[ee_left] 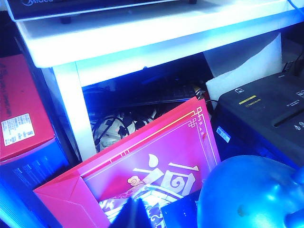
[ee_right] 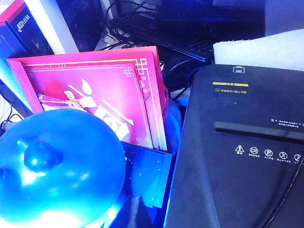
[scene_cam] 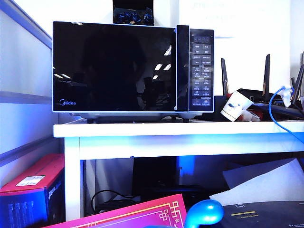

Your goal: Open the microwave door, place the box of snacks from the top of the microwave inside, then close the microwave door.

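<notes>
Microwave (scene_cam: 133,66): glossy black front, silver trim. Microwave door (scene_cam: 114,66): black glass, silver edge. Desk (scene_cam: 142,129): white. Bag (ee_left: 156,166): magenta, gold border line, white character motif. Carton (scene_cam: 31,190): red top, dark blue side. Cable (scene_cam: 275,107): blue. Rounded object (ee_right: 57,166): glossy blue.

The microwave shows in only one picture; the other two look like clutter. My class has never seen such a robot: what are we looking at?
It is a robot with two arms, each ending in a two-finger pincer. The fixed exterior view shows the microwave on a white table, the microwave door closed, a dark box of blue-wrapped items on top. The other pictures come from wrist cameras, hanging low over a pink gift bag, a black machine and a blue ball. The left pincer and right pincer barely show; the right is shut, neither visibly holds anything.
</notes>
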You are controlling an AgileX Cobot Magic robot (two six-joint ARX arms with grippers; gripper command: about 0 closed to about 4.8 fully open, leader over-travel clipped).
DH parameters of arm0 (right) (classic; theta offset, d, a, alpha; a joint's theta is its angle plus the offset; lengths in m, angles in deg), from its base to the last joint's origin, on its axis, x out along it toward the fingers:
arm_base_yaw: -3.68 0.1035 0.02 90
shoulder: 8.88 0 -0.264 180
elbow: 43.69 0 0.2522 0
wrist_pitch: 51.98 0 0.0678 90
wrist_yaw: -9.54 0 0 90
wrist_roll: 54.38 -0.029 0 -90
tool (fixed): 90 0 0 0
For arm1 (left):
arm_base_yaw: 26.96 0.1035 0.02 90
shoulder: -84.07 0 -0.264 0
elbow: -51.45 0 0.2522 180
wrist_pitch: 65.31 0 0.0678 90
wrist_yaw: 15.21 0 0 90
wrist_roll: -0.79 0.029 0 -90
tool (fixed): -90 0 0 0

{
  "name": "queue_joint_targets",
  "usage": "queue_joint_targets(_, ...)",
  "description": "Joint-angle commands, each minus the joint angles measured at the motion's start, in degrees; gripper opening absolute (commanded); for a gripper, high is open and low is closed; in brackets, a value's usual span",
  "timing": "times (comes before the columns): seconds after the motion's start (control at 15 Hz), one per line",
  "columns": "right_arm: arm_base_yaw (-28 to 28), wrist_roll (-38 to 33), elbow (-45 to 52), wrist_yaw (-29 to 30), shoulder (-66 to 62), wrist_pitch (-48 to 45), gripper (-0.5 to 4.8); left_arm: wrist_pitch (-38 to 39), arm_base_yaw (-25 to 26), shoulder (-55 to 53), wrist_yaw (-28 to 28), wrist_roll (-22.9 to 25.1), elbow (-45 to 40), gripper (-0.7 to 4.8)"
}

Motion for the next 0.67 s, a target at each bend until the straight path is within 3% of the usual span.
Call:
queue_joint_targets(0.07,0.0,-0.3,0.3,0.0,0.1,-0.4,-0.03,0.1,-0.1,-0.1,0.1,0.4,0.1,-0.01)
queue_joint_targets(0.2,-0.4,-0.3,0.4,0.1,0.8,-0.5,-0.03,0.6,1.3,0.8,-0.9,0.4,0.0,-0.01)
queue_joint_targets(0.47,-8.4,-1.6,0.5,0.0,5.0,-0.8,-0.03,0.5,13.9,1.3,-1.4,0.4,0.0,-0.01)
queue_joint_targets(0.67,-12.4,-1.6,0.6,0.0,10.4,-1.2,-0.03,0.5,18.6,1.3,-1.4,0.4,0.0,-0.01)
